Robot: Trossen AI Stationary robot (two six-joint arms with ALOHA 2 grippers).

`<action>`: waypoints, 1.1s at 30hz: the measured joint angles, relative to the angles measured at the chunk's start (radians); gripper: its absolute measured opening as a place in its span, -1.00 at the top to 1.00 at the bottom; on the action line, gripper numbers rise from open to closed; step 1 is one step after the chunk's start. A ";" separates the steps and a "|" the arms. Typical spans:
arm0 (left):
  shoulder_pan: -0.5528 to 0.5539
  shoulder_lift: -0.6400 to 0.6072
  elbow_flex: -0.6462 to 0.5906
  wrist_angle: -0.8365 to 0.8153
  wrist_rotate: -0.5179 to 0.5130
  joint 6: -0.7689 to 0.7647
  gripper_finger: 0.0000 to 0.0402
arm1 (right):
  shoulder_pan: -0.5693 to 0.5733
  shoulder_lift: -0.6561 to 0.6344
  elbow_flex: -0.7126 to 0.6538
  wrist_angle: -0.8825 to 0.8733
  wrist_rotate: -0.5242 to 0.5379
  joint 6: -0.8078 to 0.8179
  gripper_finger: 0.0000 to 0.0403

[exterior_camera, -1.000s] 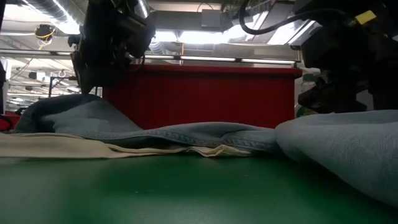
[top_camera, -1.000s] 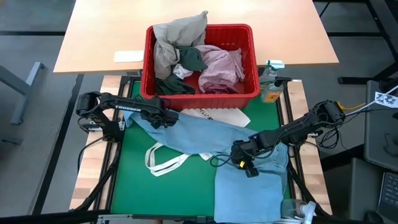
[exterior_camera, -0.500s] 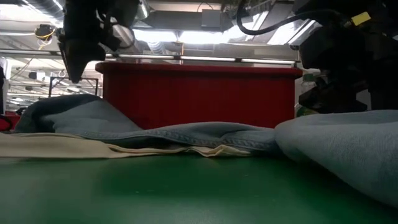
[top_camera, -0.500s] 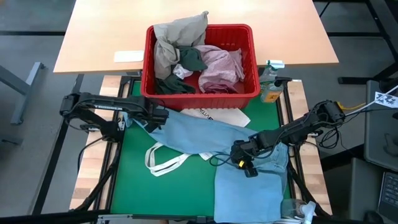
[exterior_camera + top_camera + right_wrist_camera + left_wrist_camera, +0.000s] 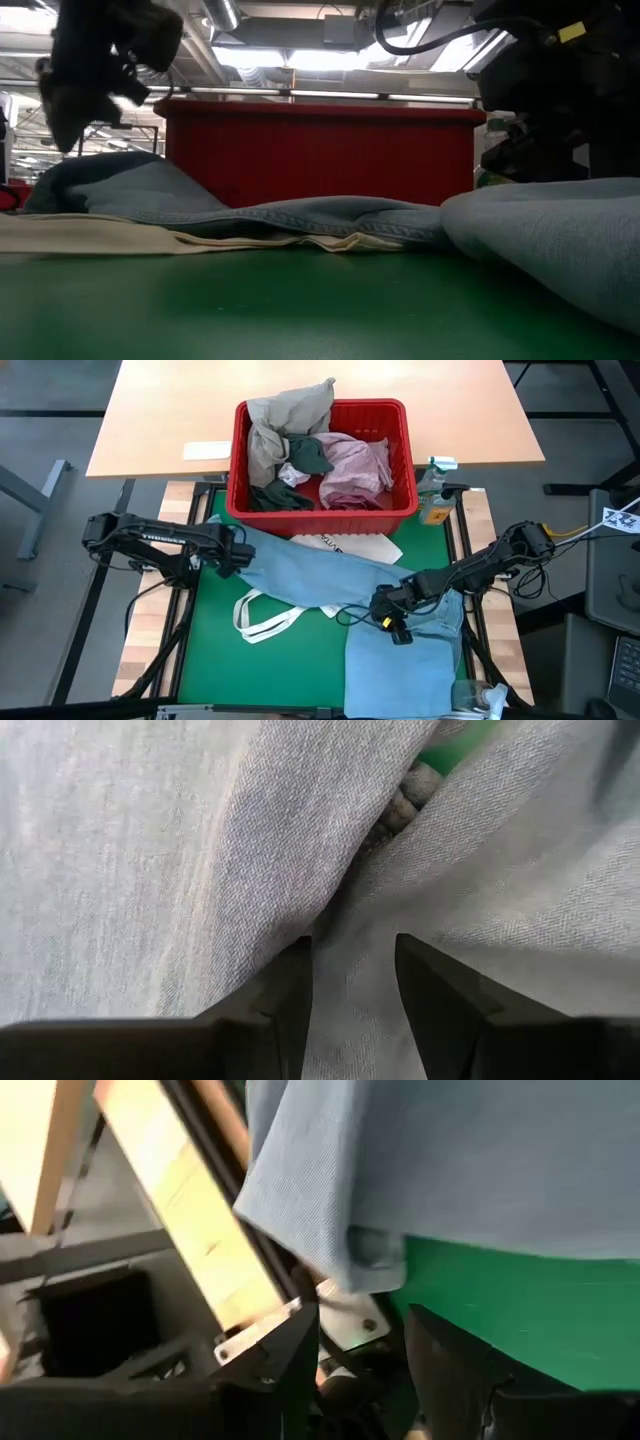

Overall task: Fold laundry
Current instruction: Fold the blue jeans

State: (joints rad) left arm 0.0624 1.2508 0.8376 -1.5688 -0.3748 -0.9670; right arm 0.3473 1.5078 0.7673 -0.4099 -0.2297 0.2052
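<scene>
Left claw (image 5: 237,553) has drawn back leftward, empty and parted; right claw (image 5: 392,622) unchanged, parted over light blue garment (image 5: 330,575)

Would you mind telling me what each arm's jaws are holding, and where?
Left gripper: empty, beside the light blue cloth garment. Right gripper: on the garment's fold; parted, not gripping it.

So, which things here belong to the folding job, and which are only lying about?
For the job:
- light blue cloth garment
- beige-khaki, dark grey-green and pink clothes

Lying about:
- red plastic slotted basket
- white tote bag with loop handles
- small bottle
</scene>
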 joint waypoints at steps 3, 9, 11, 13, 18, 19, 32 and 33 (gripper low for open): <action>0.000 -0.003 -0.050 0.006 0.000 -0.020 0.28 | 0.000 0.000 0.000 0.001 0.011 0.002 0.28; 0.000 -0.002 -0.069 0.059 -0.008 -0.040 0.28 | -0.001 0.000 0.000 0.003 0.013 0.032 0.28; 0.000 -0.002 -0.072 0.084 -0.008 -0.050 0.28 | -0.001 0.000 0.000 0.003 0.012 0.034 0.28; 0.001 -0.002 -0.078 0.094 -0.009 -0.053 0.28 | -0.001 0.000 0.000 0.005 0.012 0.034 0.28; 0.001 0.002 -0.079 0.063 -0.065 -0.146 0.28 | -0.001 0.000 0.000 0.005 0.013 0.034 0.28; 0.001 0.002 -0.079 0.060 -0.072 -0.159 0.28 | 0.000 0.000 0.000 0.006 0.013 0.034 0.28; 0.016 0.016 -0.078 0.060 -0.079 -0.175 0.28 | 0.000 0.000 0.000 0.009 0.065 0.030 0.28; 0.026 0.021 -0.078 0.059 -0.080 -0.172 0.28 | 0.000 0.000 0.000 0.010 0.065 0.027 0.28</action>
State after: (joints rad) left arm 0.0889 1.2722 0.7593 -1.5094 -0.4545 -1.1390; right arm 0.3473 1.5078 0.7677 -0.3998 -0.1649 0.2326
